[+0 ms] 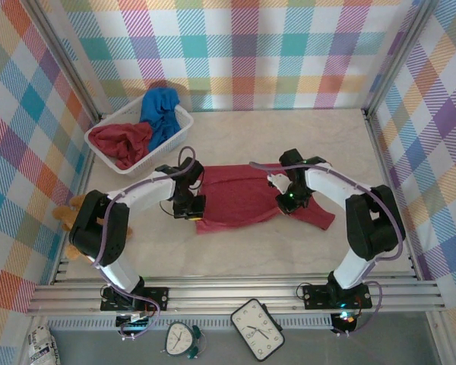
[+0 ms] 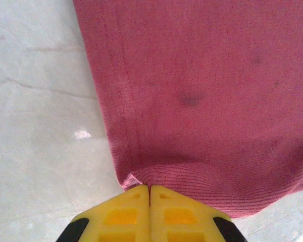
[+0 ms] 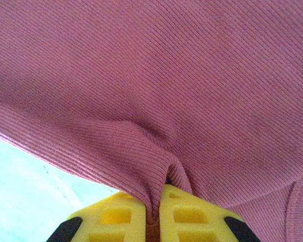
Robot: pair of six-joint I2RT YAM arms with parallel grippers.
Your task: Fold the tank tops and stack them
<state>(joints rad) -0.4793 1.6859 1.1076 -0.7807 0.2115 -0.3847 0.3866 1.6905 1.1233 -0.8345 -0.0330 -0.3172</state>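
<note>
Table point(image 1: 251, 243), top view: one red top point(image 1: 243, 194) lies spread mid-table, long axis running left to right, between the two arms. It is mostly flat. Its right end reaches past the right arm's wrist towards the table's near-right.

Left gripper point(image 1: 188, 210): down at the top's left end, near corner. In the wrist view the yellow fingers point(image 2: 126, 214) are pressed together with no gap showing. The cloth corner puckers right at their tips, so it reads as pinched. The rest of the hem curves in a rumpled fold over the marbled table surface.

Right gripper point(image 1: 289, 199): down on the top's right part. In the wrist view a ridge of ribbed red cloth is drawn up and clamped between the yellow fingers point(image 3: 118, 217), which are closed tight on the fold. Bare table shows at lower left, beneath the cloth's edge.

Basket point(image 1: 184, 122): white, at the table's far-left corner. It holds a blue top point(image 1: 159, 114) bunched at its far side and a second red top point(image 1: 120, 142) crumpled at its near-left side, the two touching.

Bear point(image 1: 64, 214): at the table's left edge, just beside the left arm, partly hidden by it.

Two clocks point(image 1: 257, 328) lie past the near edge, in front of the arm bases.
</note>
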